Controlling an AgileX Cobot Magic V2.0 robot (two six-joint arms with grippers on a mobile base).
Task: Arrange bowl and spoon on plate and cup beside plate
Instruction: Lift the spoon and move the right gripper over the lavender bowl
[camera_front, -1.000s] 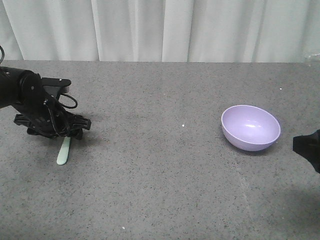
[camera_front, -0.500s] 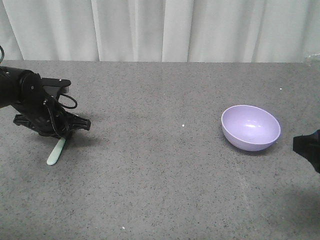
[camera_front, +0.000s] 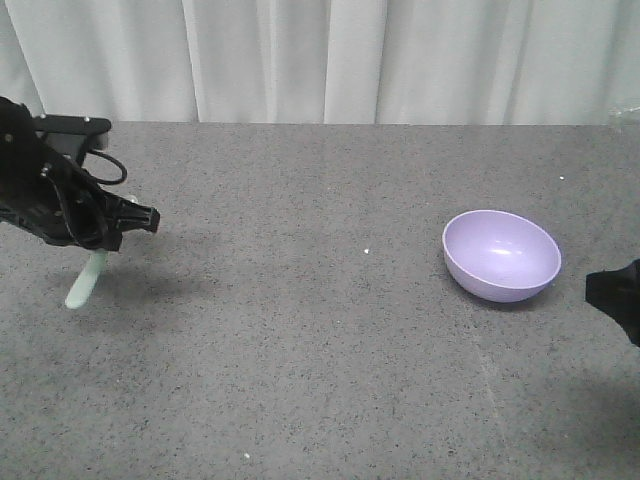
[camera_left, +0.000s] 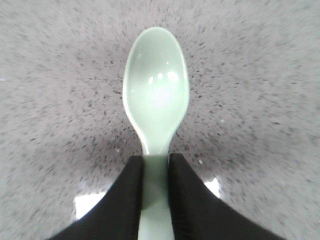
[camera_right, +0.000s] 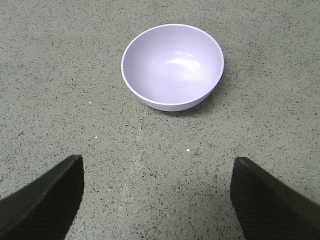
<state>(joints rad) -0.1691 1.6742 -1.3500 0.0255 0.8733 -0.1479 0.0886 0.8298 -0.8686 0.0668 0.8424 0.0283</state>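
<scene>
My left gripper (camera_front: 98, 252) is shut on the handle of the pale mint-green spoon (camera_front: 84, 281), which hangs down and leftward above the table at the far left. In the left wrist view the spoon (camera_left: 156, 100) points away with its hollow up, its handle pinched between the black fingers (camera_left: 131, 200). The lavender bowl (camera_front: 501, 255) sits upright on the right side of the table. My right gripper (camera_right: 157, 165) is open, and the bowl (camera_right: 172, 66) lies a little ahead of it. Only a black corner of the right arm (camera_front: 618, 297) shows at the front view's right edge. Plate and cup are out of view.
The table is a grey speckled surface (camera_front: 320, 330). White curtains (camera_front: 330, 60) hang behind its far edge. Nothing else stands on the table between the spoon and the bowl.
My left gripper has risen and moved left with the spoon, lifting it off the table. The bowl and the right arm have not moved.
</scene>
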